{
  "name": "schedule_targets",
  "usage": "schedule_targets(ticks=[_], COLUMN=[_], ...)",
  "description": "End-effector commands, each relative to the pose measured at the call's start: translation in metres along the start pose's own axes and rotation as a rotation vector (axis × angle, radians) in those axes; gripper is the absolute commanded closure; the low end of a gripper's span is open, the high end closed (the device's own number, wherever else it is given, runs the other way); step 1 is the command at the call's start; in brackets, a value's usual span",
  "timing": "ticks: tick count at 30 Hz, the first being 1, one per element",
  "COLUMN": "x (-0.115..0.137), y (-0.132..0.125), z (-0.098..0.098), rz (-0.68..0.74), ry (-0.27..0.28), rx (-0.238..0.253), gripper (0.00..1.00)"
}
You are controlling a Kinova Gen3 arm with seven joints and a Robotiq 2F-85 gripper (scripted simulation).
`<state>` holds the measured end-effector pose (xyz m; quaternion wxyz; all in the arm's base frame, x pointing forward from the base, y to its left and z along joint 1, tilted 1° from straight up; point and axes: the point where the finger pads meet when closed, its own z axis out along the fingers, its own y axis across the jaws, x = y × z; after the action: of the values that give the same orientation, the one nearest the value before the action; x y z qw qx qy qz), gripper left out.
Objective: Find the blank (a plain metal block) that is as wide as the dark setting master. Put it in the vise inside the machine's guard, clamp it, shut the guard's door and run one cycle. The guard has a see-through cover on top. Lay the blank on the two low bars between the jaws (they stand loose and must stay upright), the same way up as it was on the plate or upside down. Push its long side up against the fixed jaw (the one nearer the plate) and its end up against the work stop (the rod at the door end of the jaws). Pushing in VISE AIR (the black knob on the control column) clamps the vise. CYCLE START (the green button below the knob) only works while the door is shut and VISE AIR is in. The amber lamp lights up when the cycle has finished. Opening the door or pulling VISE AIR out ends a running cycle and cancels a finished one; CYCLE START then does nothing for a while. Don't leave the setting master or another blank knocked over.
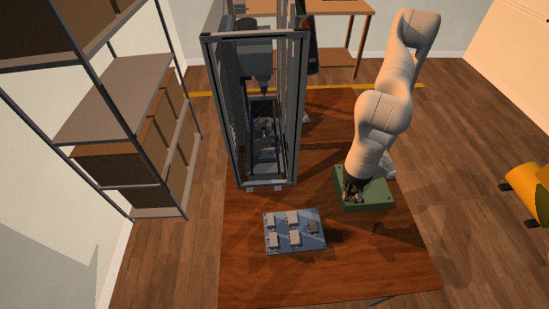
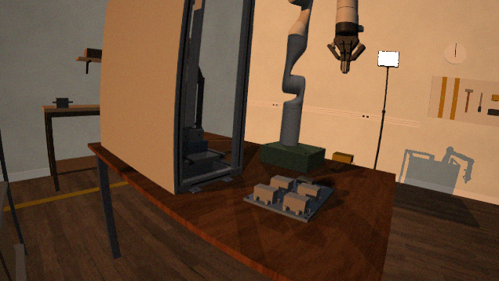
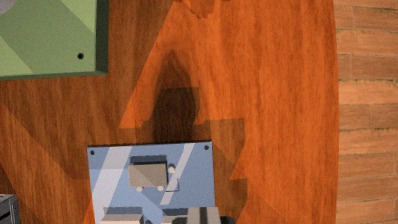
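Observation:
A blue-grey plate [image 1: 318, 241] [image 2: 318, 206] [image 3: 200, 165] lies on the wooden table in front of the guard. It carries several light blanks, among them one blank [image 1: 293, 217] [image 2: 267, 193], and the darker setting master [image 1: 313, 226] [image 2: 307, 180] [image 3: 147, 174] on the side nearer the arm's base. All stand upright. My gripper [image 1: 355, 198] [image 2: 345, 67] [image 3: 202, 217] is shut and empty. It points straight down, high above the table just beside the plate's master end. The guard [image 1: 298, 108] [image 2: 137, 98] stands behind the plate with its front open. The vise [image 1: 264, 129] shows inside it.
The arm's green base [image 1: 375, 196] [image 2: 292, 157] [image 3: 45, 40] sits right of the guard. The table's edge [image 3: 336, 100] runs close past the plate. A shelf rack [image 1: 121, 108] stands left of the table. A yellow object [image 1: 524, 186] lies on the floor at far right.

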<state>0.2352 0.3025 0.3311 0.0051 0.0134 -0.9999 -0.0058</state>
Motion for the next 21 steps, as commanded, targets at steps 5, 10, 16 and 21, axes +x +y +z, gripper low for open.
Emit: schedule_targets(ticks=[5, 10, 16, 21], x=[-0.0001, -0.0001, -0.0001, -0.0001], y=[0.0002, 0.0002, 0.0002, 0.0002], z=[-0.0006, -0.0006, -0.0006, -0.0006], rz=[0.0, 0.0, 0.0, 0.0], ry=[-0.001, -0.001, -0.001, -0.001], rx=[-0.001, -0.001, -0.001, -0.001], gripper=[0.0, 0.0, 0.0, 0.0])
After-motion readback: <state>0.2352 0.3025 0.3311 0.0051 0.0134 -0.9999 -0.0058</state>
